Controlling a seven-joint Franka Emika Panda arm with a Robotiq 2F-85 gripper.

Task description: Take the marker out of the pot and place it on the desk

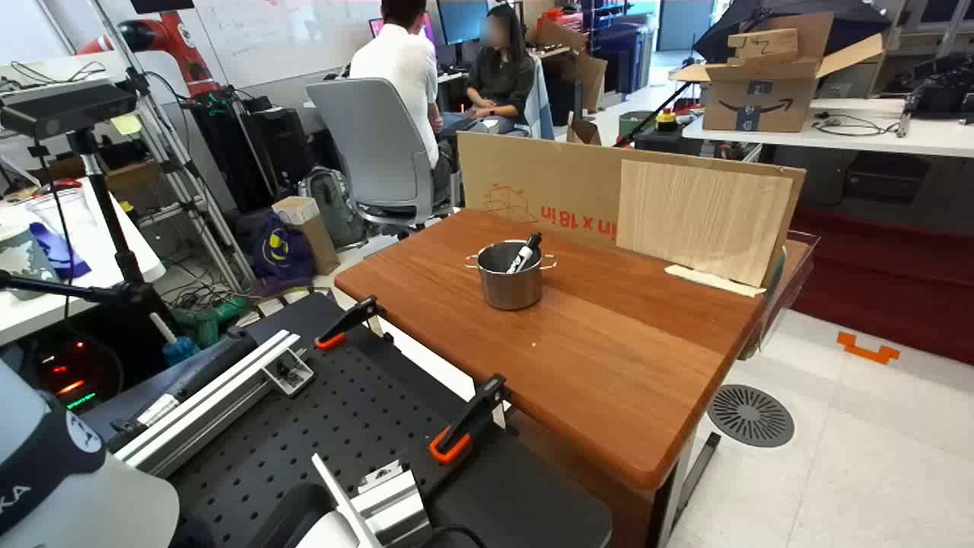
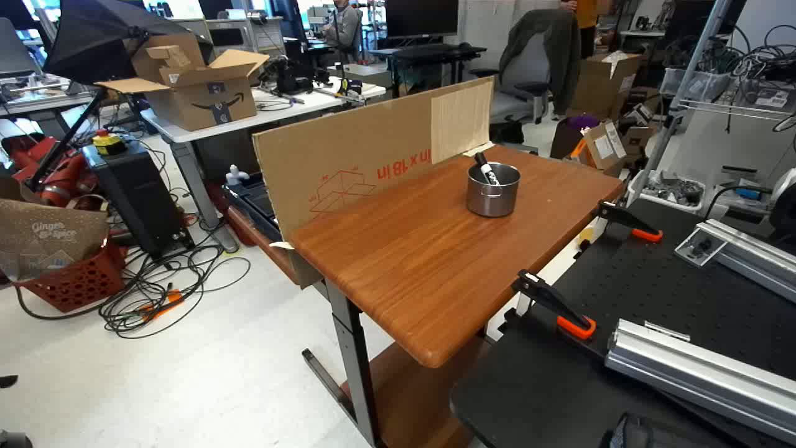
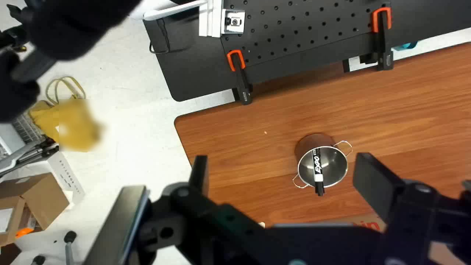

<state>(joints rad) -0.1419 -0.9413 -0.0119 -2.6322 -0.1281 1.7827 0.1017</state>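
Note:
The marker, black and white with a black cap, leans inside the pot with its cap end above the rim; it shows in both exterior views (image 1: 523, 257) (image 2: 489, 173) and in the wrist view (image 3: 318, 167). The round grey metal pot with two wire side handles (image 1: 511, 291) (image 2: 491, 201) (image 3: 308, 144) stands upright on the reddish-brown desk (image 1: 601, 358) (image 2: 398, 261) (image 3: 239, 162). My gripper (image 3: 282, 157) is open and empty, high above the desk, its fingers apart on either side of the pot in the wrist view. The gripper is out of view in both exterior views.
A cardboard panel (image 1: 563, 179) (image 2: 348, 168) stands along the desk's far edge. The black perforated table (image 1: 335, 411) (image 3: 287, 25) adjoins the near edge. Two black-and-orange clamps (image 1: 468, 418) (image 1: 348, 323) reach onto that edge.

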